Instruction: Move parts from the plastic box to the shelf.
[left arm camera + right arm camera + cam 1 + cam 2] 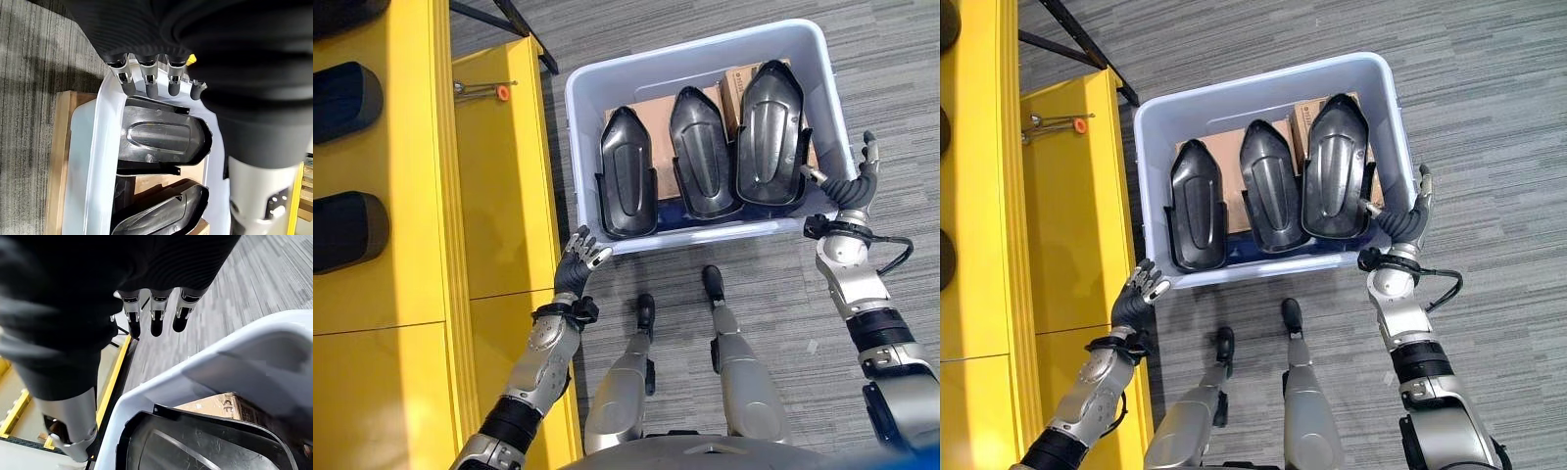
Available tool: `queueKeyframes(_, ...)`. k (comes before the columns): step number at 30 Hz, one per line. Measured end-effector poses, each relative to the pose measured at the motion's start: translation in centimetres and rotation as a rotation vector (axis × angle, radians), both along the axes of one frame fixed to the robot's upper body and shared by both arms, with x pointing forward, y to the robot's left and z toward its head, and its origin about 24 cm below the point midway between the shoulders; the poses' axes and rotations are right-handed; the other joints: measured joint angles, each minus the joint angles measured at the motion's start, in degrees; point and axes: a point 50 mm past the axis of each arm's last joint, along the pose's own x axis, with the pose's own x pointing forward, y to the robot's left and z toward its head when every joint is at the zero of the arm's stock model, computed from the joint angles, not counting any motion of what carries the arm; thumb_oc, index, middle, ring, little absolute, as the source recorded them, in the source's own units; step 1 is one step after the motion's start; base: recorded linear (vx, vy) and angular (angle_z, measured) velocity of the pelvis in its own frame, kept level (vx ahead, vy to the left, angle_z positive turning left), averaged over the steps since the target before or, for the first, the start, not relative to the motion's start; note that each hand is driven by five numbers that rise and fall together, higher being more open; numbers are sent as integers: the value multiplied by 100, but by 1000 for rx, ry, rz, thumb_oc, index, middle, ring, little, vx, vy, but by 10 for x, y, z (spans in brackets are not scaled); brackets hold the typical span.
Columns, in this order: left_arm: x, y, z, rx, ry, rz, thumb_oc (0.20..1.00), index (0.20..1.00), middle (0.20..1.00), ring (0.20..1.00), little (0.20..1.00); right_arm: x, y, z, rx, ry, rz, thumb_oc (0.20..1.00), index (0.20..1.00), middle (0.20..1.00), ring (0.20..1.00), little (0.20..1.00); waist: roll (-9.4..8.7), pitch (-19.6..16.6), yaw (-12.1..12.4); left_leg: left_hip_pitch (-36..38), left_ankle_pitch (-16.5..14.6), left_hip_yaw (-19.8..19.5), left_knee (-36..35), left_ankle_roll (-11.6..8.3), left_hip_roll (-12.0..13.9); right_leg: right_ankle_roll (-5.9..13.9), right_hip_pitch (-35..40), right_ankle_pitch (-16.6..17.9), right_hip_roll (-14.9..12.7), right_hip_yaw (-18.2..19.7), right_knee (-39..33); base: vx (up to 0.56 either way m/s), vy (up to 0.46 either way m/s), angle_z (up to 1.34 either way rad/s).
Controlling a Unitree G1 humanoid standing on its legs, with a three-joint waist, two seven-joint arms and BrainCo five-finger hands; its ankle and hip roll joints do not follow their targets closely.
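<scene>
While the yellow shelf waits at the robot's left, the plastic box on a brown stand holds three black moulded parts, seemingly stiff, light and slick. Left hand and right hand, fingers relaxed and holding nothing, flank the box; a part's raised side edges look likeliest to grip.

Glossy black moulded parts are sitting on matt brown cardboard inside a smooth pale plastic box; grey ribbed carpet is lying underneath.

Glossy black parts; pale blue-white plastic box; yellow shelf; grey striped carpet; brown cardboard
</scene>
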Motion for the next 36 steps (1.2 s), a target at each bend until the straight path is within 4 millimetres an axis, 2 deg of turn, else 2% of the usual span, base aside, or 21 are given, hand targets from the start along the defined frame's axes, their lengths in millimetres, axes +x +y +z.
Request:
queueKeyframes(4, 0, 0, 0, 0, 0, -2, 1000, 1000, 1000, 1000, 1000, 5, 7, 1, -16, 12, 30, 1000, 1000, 1000, 1000, 1000, 8, 2, 8, -23, 0, 7, 0, 0, 9, -26, -33, 20, 11, 9, 0, -2, -4, -1)
queueKeyframes(11, 0, -1, 1, -1, -5, -13, 1000, 1000, 1000, 1000, 1000, 12, 16, 15, -31, -21, 68, 1000, 1000, 1000, 1000, 1000, 13, 1, 28, -84, 3, 7, 1, -6, 8, -40, -85, 35, 11, 8, 1, 0, 0, 0)
queueKeyframes(18, 1, -6, 1, 0, -6, -33, 1000, 1000, 1000, 1000, 1000, 13, 25, 16, -66, -22, 102, 1000, 1000, 1000, 1000, 1000, 17, 3, 50, -107, 7, 3, 0, -10, 14, -57, -104, 56, 16, 2, 1, 0, 0, 0)
queueKeyframes(23, 1, -6, 1, 0, -6, -33, 1000, 1000, 1000, 1000, 1000, 13, 24, 15, -66, -17, 98, 1000, 1000, 1000, 1000, 1000, 17, 3, 119, -109, 9, 0, 0, -13, 14, -57, -105, 56, 16, -1, 1, 0, 0, 0)
queueKeyframes(25, 2, -6, 2, 1, -9, -34, 1000, 1000, 1000, 1000, 1000, 18, 17, 6, -65, 36, 62, 1000, 1000, 1000, 1000, 1000, 17, 3, 168, -143, 10, -11, 0, -15, 14, -57, -137, 56, 15, -10, 1, 0, 0, 0)
queueKeyframes(36, 2, -4, 2, 10, -10, -35, 1000, 1000, 1000, 1000, 1000, 21, 7, -5, -63, 106, 15, 1000, 1000, 1000, 1000, 1000, 100, 39, 188, -262, 18, -8, 0, -25, 11, -54, -259, 63, 12, -9, 1, 0, 0, 0)
